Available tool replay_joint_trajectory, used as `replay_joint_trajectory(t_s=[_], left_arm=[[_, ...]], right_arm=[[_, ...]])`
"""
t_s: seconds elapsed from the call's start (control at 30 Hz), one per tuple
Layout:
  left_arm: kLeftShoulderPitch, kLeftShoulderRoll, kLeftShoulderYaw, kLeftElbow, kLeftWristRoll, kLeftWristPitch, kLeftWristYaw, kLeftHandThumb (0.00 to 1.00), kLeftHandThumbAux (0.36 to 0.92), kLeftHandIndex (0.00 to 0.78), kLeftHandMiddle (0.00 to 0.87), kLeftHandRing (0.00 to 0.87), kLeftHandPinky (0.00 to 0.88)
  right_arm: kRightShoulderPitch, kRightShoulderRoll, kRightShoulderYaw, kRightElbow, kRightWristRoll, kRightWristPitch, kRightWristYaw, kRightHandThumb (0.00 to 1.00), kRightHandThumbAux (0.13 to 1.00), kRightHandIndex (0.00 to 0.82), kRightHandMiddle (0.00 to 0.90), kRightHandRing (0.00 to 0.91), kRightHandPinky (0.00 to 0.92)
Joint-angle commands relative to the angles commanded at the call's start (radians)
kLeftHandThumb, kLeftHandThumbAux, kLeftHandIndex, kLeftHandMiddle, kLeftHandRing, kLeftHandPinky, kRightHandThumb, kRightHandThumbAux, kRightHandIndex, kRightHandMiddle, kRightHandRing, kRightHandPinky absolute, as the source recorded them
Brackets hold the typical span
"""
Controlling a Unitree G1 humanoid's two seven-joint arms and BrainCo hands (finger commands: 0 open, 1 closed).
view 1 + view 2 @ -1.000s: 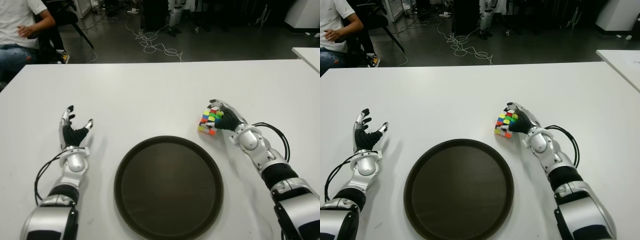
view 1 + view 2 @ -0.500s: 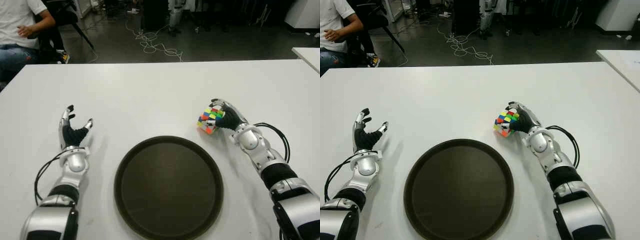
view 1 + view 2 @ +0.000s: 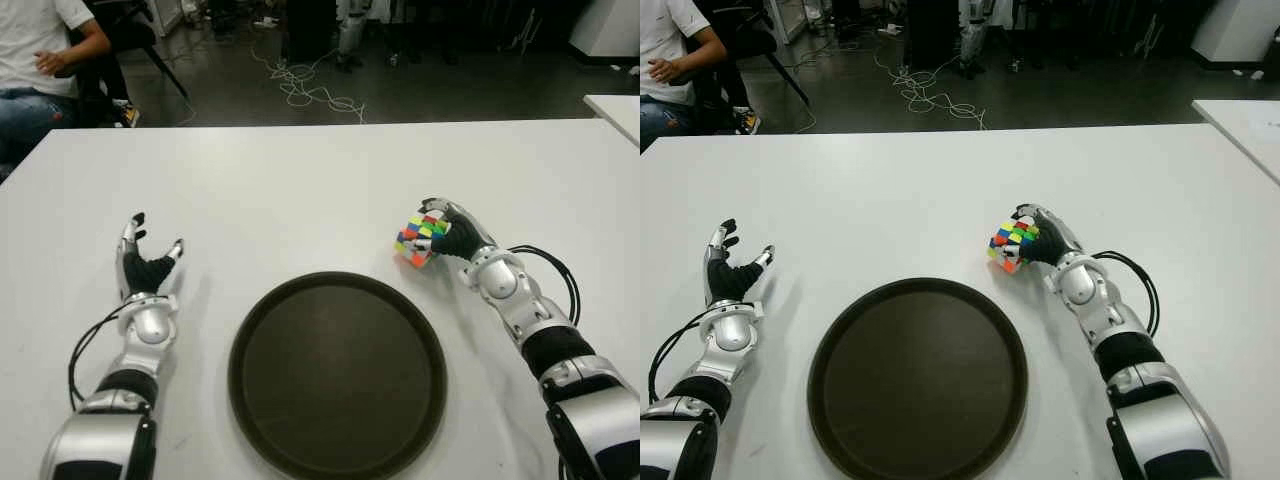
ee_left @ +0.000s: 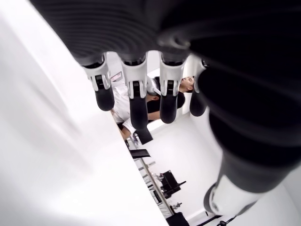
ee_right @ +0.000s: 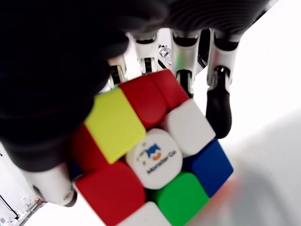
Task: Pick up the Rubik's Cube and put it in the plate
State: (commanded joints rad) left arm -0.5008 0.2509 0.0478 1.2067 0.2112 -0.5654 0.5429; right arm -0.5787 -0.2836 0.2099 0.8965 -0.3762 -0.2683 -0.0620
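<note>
The Rubik's Cube [image 3: 417, 240] with mixed coloured stickers is tilted and held just off the white table [image 3: 300, 190], to the right of and beyond the plate. My right hand [image 3: 452, 232] is shut on it; in the right wrist view the fingers [image 5: 218, 101] curl over the cube [image 5: 150, 155] and the thumb presses its near side. The round dark brown plate [image 3: 337, 372] lies at the front middle of the table. My left hand [image 3: 145, 265] shows at the left of the plate, fingers spread and holding nothing.
A seated person [image 3: 40, 60] is beyond the table's far left corner. Cables [image 3: 310, 90] lie on the dark floor behind the table. Another white table's corner [image 3: 615, 105] shows at the far right.
My right hand has lifted the cube slightly off the table and tilted it. The left hand has barely moved.
</note>
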Motion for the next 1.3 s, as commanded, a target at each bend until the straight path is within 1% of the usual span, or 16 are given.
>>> replay_joint_trajectory(t_s=[0.2,0.43,0.6,0.7,0.8,1.07,1.13,1.3], left_arm=[[0.003,0.0,-0.001,-0.002,0.004,-0.008,0.002,0.0,0.808,0.13,0.148,0.132,0.076],[0.003,-0.003,0.002,-0.001,0.002,-0.01,0.008,0.0,0.779,0.134,0.15,0.127,0.067],[0.002,-0.004,0.002,0.0,0.003,-0.006,0.011,0.0,0.766,0.13,0.143,0.126,0.073],[0.002,-0.004,0.004,0.0,0.0,-0.005,0.007,0.0,0.748,0.13,0.141,0.128,0.083],[0.003,-0.004,0.003,-0.001,0.0,-0.006,0.006,0.0,0.746,0.133,0.139,0.125,0.078],[0.001,-0.003,0.003,0.001,0.001,-0.003,0.002,0.0,0.767,0.147,0.139,0.117,0.063],[0.001,-0.002,0.003,0.002,0.001,-0.002,0.004,0.0,0.777,0.138,0.139,0.12,0.067],[0.001,0.0,-0.001,0.002,0.007,-0.003,0.01,0.0,0.781,0.121,0.135,0.117,0.066]], right_arm=[[0.003,0.002,-0.001,-0.006,0.003,0.005,-0.002,0.691,0.729,0.435,0.781,0.789,0.778],[0.006,0.004,-0.007,-0.012,0.008,0.009,0.006,0.692,0.728,0.435,0.778,0.787,0.777],[0.008,0.009,-0.015,-0.01,0.02,0.0,0.005,0.692,0.728,0.435,0.775,0.784,0.775],[0.009,0.013,-0.025,-0.006,0.034,-0.012,0.002,0.692,0.728,0.435,0.772,0.782,0.772],[0.009,0.016,-0.031,-0.003,0.043,-0.021,-0.001,0.693,0.728,0.435,0.774,0.784,0.773],[0.005,0.028,-0.052,0.02,0.069,-0.066,-0.022,0.694,0.727,0.437,0.789,0.798,0.789],[0.004,0.031,-0.063,0.024,0.085,-0.081,-0.019,0.694,0.727,0.437,0.788,0.799,0.788],[0.004,0.04,-0.081,0.034,0.106,-0.108,-0.019,0.694,0.726,0.437,0.79,0.8,0.789]])
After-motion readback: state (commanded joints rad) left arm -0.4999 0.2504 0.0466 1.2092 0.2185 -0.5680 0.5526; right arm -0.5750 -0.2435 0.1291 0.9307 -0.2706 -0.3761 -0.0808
